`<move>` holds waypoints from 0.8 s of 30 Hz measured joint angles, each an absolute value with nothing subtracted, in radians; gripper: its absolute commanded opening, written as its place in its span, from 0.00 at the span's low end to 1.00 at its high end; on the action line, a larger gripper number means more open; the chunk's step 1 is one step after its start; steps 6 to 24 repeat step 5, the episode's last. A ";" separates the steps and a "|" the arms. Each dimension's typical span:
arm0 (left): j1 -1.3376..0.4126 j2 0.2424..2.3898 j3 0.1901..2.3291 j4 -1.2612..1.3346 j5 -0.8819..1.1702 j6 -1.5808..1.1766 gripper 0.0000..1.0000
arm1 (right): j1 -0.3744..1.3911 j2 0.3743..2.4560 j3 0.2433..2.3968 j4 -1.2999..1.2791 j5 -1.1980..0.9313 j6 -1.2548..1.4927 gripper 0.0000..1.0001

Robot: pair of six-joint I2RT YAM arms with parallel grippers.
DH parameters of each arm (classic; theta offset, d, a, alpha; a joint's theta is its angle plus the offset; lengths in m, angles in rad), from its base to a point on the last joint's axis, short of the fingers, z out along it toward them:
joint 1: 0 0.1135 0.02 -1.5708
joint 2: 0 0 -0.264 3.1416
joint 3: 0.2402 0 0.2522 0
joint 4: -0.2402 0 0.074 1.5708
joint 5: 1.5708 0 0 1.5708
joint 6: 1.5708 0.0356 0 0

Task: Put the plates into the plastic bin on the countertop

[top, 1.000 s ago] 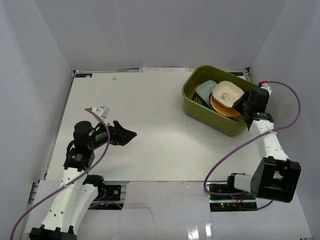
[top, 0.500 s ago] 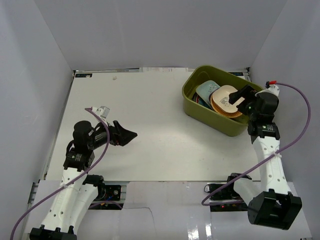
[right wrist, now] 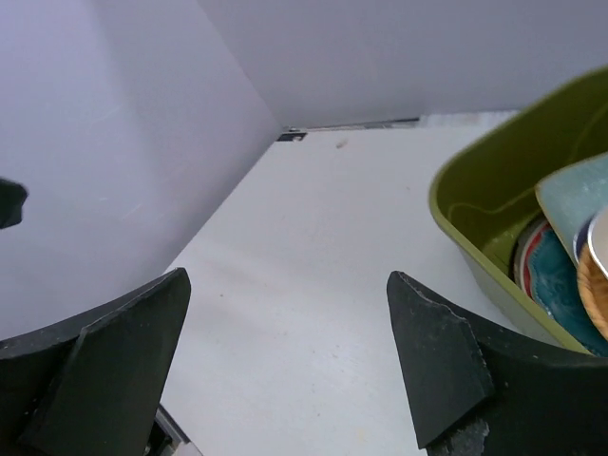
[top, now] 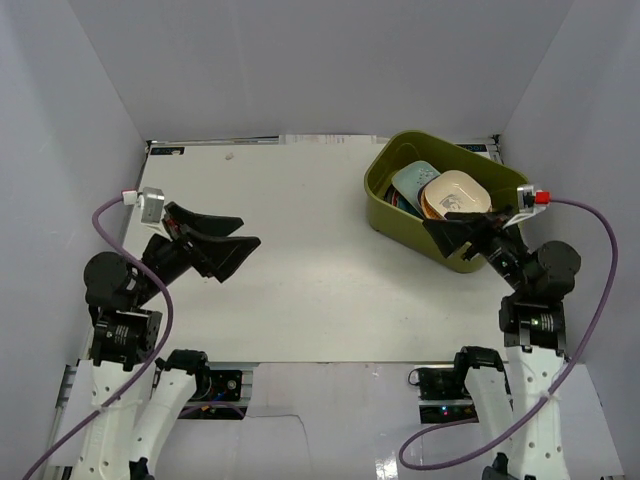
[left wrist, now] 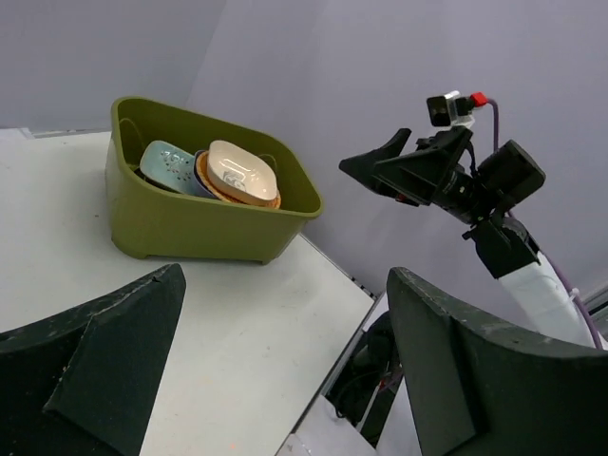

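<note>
Right gripper (top: 448,236) fingers, shut on a cream plate (top: 457,192) a second ago, now stand wide apart and empty, drawn back to just outside the bin's (top: 385,212) near wall. Left gripper (top: 250,229) fingers are also spread wide with nothing between them, and that arm has lifted and swung back toward the left side, well apart from the bin. With the cream plate let go, it rests on top of the plates (top: 430,195) stacked inside the bin at the far right of the countertop (top: 300,260). No plate shows on the countertop itself, so the task looks finished or very close to it. Cream plate: a glossy rounded square. Beneath it peeks a round orange plate (top: 436,213), beside it leans a pale mint plate (top: 411,181), and the right wrist view shows a teal plate (right wrist: 553,277) lower down. Bin: smooth olive-green plastic, rectangular, with rounded corners and a thick rolled rim. Countertop: flat matte white, closed in by plain white walls (top: 320,70).
</note>
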State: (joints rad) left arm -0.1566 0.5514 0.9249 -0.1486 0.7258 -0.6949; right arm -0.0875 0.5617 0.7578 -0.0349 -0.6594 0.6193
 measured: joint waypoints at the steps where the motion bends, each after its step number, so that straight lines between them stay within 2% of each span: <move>1: -0.157 0.539 0.927 -0.142 0.725 -0.701 0.98 | -0.088 0.527 0.758 -0.029 -0.681 0.620 0.90; 5: -0.157 0.496 0.918 -0.158 0.714 -0.715 0.98 | -0.087 0.437 0.771 -0.025 -0.724 0.619 0.90; 24: -0.157 0.496 0.918 -0.158 0.714 -0.715 0.98 | -0.087 0.437 0.771 -0.025 -0.724 0.619 0.90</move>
